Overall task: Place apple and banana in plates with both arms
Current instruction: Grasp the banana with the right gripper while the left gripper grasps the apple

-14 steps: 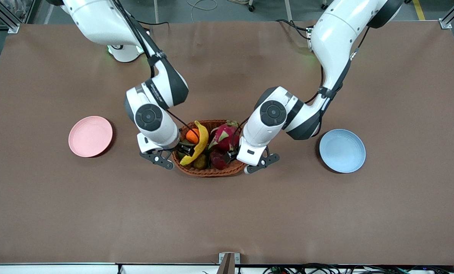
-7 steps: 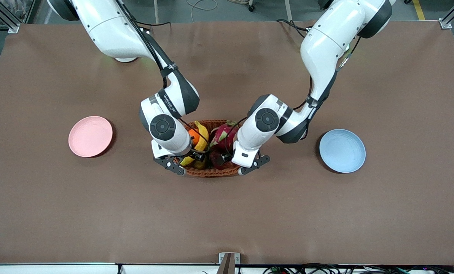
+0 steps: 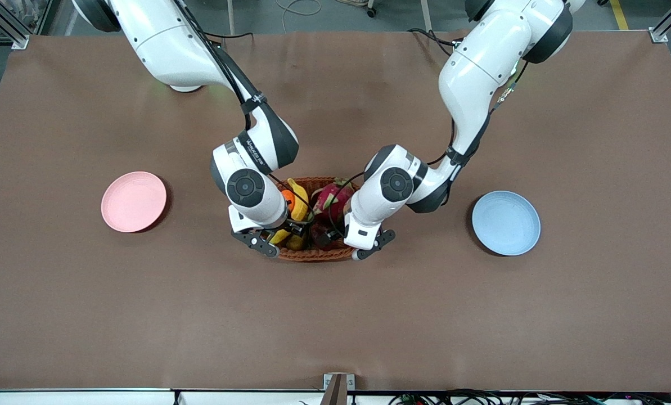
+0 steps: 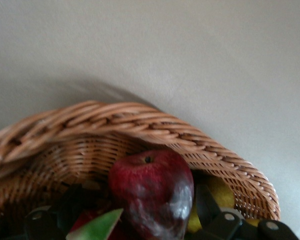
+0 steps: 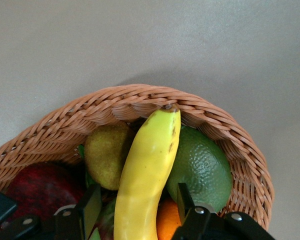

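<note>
**Apple and banana in the basket, both grippers down among the fruit**

Apple [image 4: 151, 192] lying in the wicker basket [image 3: 313, 254] at mid-table, dark red, against the wall nearer the front camera, toward the left arm's end. Banana [image 5: 147, 172] in the same basket, tip resting at the rim, draped over a brownish pear [image 5: 107, 155] and a green citrus fruit [image 5: 202, 167], with an orange [image 3: 288, 197] and a pink dragon fruit [image 3: 328, 199] farther from the front camera.

Left gripper [image 4: 140, 220] lowered into the basket, jaws spread either side of the apple, one black finger [image 4: 207, 205] beside it; contact impossible to tell. Right gripper [image 5: 135, 205] lowered over the banana, jaws spread, fingers [image 5: 90, 202] flanking it without visibly pressing.

Compared with a second ago: both wrists drawn in closer together over the basket and lower, covering more of the fruit in the front view; half a second ago nearly the same pose, only a slight further shift inward. Fruit unmoved in the basket.

Pink plate [image 3: 134, 201] bare, toward the right arm's end; blue plate [image 3: 505, 223] bare, toward the left arm's end, both well apart from the basket and unchanged.
</note>
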Robot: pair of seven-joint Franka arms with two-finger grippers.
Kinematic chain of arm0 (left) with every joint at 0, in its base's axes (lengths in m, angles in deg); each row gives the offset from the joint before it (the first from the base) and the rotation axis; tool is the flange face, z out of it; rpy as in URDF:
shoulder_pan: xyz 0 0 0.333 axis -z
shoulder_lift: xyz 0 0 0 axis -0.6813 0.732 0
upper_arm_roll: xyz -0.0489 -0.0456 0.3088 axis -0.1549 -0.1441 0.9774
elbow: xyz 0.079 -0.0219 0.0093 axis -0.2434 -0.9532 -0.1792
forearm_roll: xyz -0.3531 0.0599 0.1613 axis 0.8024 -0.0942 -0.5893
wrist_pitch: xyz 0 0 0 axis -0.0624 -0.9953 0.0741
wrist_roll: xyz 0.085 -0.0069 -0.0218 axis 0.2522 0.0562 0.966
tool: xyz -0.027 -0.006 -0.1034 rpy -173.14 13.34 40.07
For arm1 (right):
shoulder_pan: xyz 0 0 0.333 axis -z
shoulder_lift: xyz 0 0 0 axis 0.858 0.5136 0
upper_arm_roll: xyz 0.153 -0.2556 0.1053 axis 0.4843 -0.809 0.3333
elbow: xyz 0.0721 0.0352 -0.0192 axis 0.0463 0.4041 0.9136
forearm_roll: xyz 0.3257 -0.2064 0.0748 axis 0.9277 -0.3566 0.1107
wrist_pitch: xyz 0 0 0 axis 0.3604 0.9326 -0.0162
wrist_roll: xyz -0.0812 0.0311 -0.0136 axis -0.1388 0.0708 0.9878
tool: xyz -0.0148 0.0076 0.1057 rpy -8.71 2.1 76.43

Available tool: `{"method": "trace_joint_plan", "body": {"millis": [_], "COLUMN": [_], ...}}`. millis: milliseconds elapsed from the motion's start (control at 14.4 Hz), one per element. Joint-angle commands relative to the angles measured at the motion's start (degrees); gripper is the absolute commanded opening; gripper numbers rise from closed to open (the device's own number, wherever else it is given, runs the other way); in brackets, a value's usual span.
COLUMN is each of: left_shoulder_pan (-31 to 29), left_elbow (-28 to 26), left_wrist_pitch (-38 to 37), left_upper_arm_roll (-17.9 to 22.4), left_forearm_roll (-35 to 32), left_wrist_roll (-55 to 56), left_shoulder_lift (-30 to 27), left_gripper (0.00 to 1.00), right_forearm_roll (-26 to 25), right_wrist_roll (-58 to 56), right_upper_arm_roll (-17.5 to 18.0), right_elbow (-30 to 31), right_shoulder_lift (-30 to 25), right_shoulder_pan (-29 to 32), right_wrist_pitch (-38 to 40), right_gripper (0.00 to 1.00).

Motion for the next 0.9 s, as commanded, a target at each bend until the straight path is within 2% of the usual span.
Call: {"method": "trace_joint_plan", "body": {"millis": [0,346,554,623,831], "left_shoulder_pan": [0.71,1.06,1.5,1.5,1.41], "left_elbow": [1.61,1.61,1.53,1.53,1.53], "left_wrist_pitch": [0.92,5.92,7.68,7.69,7.69], "left_upper_arm_roll": [0.2,0.2,0.2,0.2,0.2], "left_forearm_roll": [1.63,1.9,1.98,1.98,1.98], "left_wrist_roll": [0.17,-0.45,-0.36,-0.36,-0.1], "left_shoulder_lift": [1.31,3.16,3.78,3.86,3.69], "left_gripper": [1.0,1.0,0.99,0.96,0.63], "right_forearm_roll": [1.62,1.79,1.71,1.71,1.62], "right_wrist_roll": [0.53,0.61,0.61,0.53,0.18], "right_upper_arm_roll": [-0.41,-0.41,-0.41,-0.41,-0.41], "right_elbow": [-0.85,-0.67,-0.67,-0.67,-0.67], "right_shoulder_lift": [0.82,1.69,1.87,1.87,1.78], "right_shoulder_pan": [-0.46,-0.89,-1.25,-1.33,-1.86], "right_wrist_pitch": [0.3,0.3,0.39,0.39,0.22], "right_gripper": [0.69,0.69,0.64,0.58,0.27]}}
